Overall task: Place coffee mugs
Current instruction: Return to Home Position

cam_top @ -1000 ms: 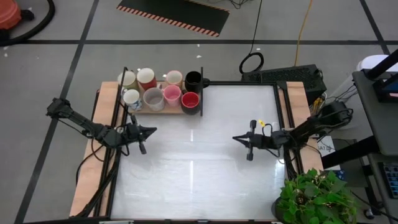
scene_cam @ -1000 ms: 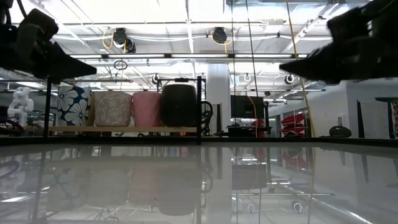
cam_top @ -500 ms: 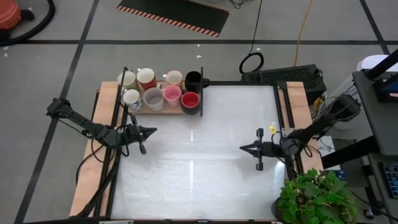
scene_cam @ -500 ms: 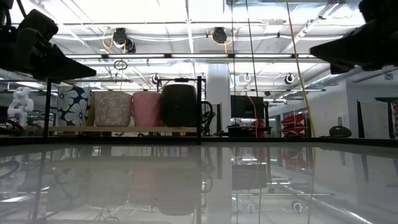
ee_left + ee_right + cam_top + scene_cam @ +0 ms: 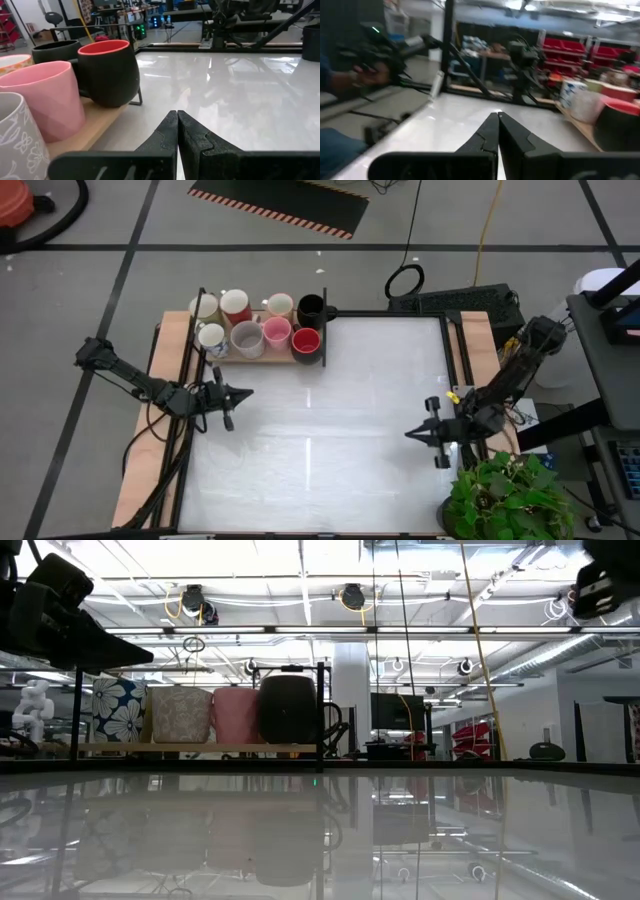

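Several coffee mugs stand upright on their bases on a wooden board (image 5: 262, 353) at the table's far left: a black mug with a red inside (image 5: 306, 342), pink (image 5: 276, 332), grey (image 5: 247, 338), white (image 5: 211, 336), black (image 5: 311, 308) and others behind. The left wrist view shows the red-lined mug (image 5: 107, 72) and the pink one (image 5: 45, 97) close by. My left gripper (image 5: 245, 392) (image 5: 177, 117) hovers shut and empty near the board's near edge. Above the table's near right part, my right gripper (image 5: 408, 434) (image 5: 497, 120) is shut and empty.
A black rack frame (image 5: 324, 330) borders the board. The glossy white tabletop (image 5: 320, 440) lies between the arms. A potted plant (image 5: 500, 495) stands at the near right corner. In the right wrist view a person's hand (image 5: 367, 75) shows beyond the table.
My right gripper has swung toward the table's near right corner and risen a little, staying shut; in the low view it has drawn off to the upper right. My left gripper and the mugs have kept their places.
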Robot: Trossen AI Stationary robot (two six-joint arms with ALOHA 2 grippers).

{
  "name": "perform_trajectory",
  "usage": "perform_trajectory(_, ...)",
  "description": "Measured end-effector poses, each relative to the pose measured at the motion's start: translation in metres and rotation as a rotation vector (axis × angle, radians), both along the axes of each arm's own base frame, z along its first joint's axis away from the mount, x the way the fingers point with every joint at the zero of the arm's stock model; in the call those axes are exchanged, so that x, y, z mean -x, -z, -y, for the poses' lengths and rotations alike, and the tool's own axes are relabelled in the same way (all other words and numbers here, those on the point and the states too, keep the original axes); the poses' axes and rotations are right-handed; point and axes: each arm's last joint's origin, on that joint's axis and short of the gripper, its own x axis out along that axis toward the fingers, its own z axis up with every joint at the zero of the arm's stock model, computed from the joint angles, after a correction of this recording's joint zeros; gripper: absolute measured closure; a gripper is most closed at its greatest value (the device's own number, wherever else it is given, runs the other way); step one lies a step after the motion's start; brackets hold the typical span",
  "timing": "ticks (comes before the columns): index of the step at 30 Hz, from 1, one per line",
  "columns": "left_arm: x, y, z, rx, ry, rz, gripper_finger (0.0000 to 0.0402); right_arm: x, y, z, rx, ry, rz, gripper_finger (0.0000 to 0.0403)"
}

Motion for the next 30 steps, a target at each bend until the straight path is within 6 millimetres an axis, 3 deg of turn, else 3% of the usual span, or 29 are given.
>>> perform_trajectory(4, 0.0, 0.0, 0.0, -0.004, 0.001, -0.001, 0.0396, 0.012, -0.009, 0.001, -0.008, -0.055, 0.036, 0.0403)
perform_trajectory(13, 0.0, -0.002, 0.0, 0.002, 0.001, 0.016, 0.0396, 0.022, -0.018, 0.023, 0.022, 0.017, 0.068, 0.0403)
perform_trajectory(20, -0.001, -0.005, 0.0, 0.0, 0.003, 0.042, 0.0396, 0.031, -0.013, 0.043, 0.015, 0.002, 0.062, 0.0403)
perform_trajectory(30, -0.001, -0.006, 0.0, 0.003, 0.002, 0.048, 0.0396, 0.025, -0.008, 0.049, 0.063, 0.01, 0.031, 0.0403)
